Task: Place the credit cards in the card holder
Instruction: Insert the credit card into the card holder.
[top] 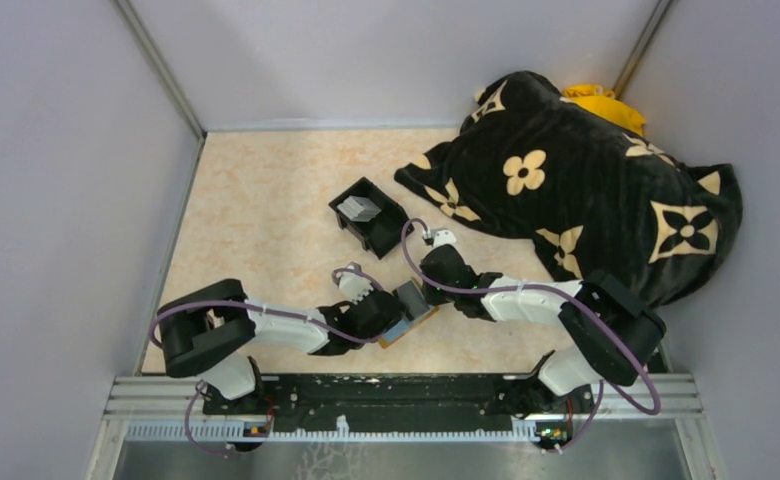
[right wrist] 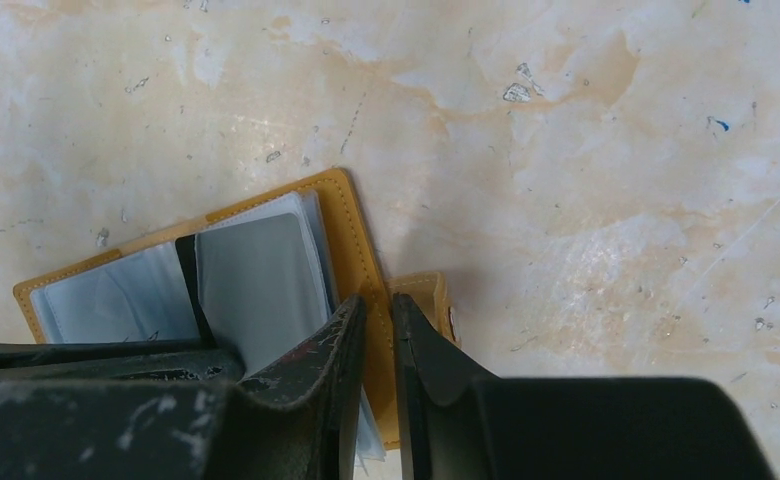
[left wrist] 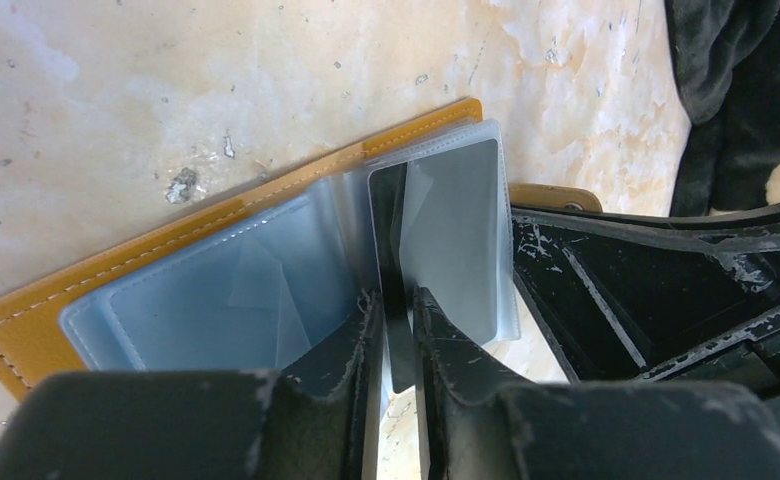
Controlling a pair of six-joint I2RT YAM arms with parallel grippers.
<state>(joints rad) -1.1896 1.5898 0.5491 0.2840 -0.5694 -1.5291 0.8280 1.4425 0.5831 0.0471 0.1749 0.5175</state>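
Note:
The orange-tan card holder [top: 418, 322] lies open on the table between my two grippers, its pale blue-grey pockets [left wrist: 206, 300] facing up. My left gripper [left wrist: 396, 300] is shut on a thin credit card [left wrist: 394, 230], with a dark stripe on its face. The card lies flat in one of the holder's pockets. My right gripper [right wrist: 376, 310] is shut on the right edge of the holder's orange cover [right wrist: 351, 230], beside the side tab [right wrist: 426, 290]. More grey-white cards [top: 359, 208] lie in the black box [top: 394, 228].
A black blanket with tan flower marks [top: 586, 190] covers the back right of the table, with something yellow [top: 601, 103] behind it. Its edge shows in the left wrist view [left wrist: 736, 90]. Grey walls close in the table on the left, back and right.

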